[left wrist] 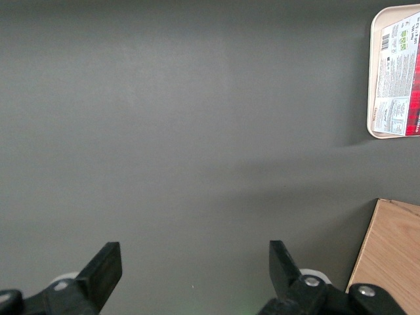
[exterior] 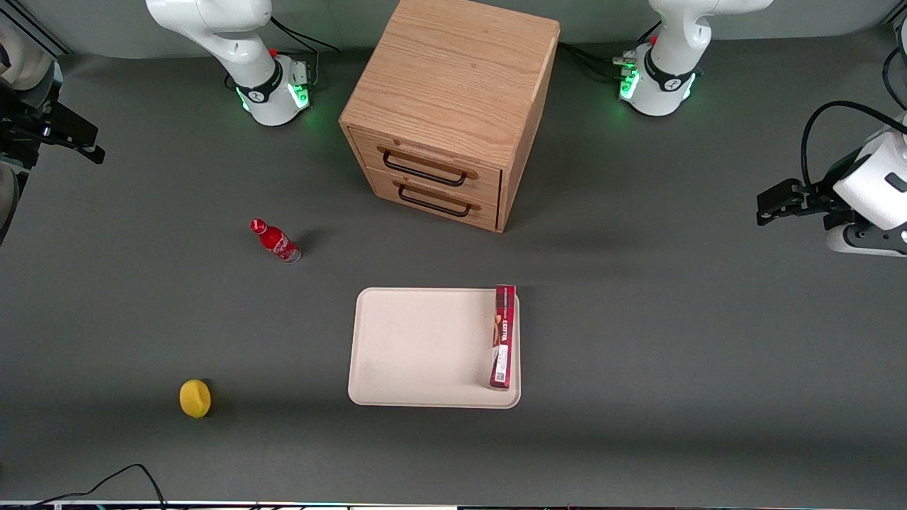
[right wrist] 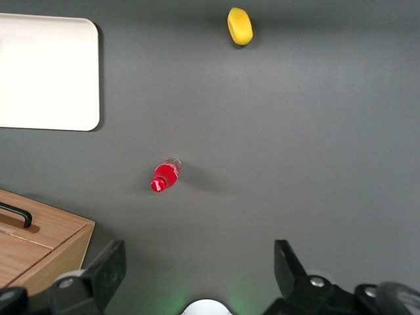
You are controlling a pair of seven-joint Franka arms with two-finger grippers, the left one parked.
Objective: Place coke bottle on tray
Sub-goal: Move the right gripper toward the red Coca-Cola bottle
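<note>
Red against the grey worktop (exterior: 638, 340), the coke bottle (exterior: 275, 240) stood upright and apart from everything else, between the wooden drawer cabinet (exterior: 446, 106) and a yellow lemon-like object (exterior: 195, 398), toward the working arm's end of the worktop. The gripper (right wrist: 197, 272) hung high over the worktop, well apart from the bottle (right wrist: 165, 176), its jaws spread wide and holding nothing. The step in hand was judged to be the approach: the jaws should descend squarely over the cap and close on the body below it, since so small and narrow a bottle would probably topple under a glancing touch. The cream tray (exterior: 425, 347) lay nearer the front camera than the cabinet; a long red box (exterior: 502, 336) occupied one edge, so the broad bare part offered the safer landing place.
</note>
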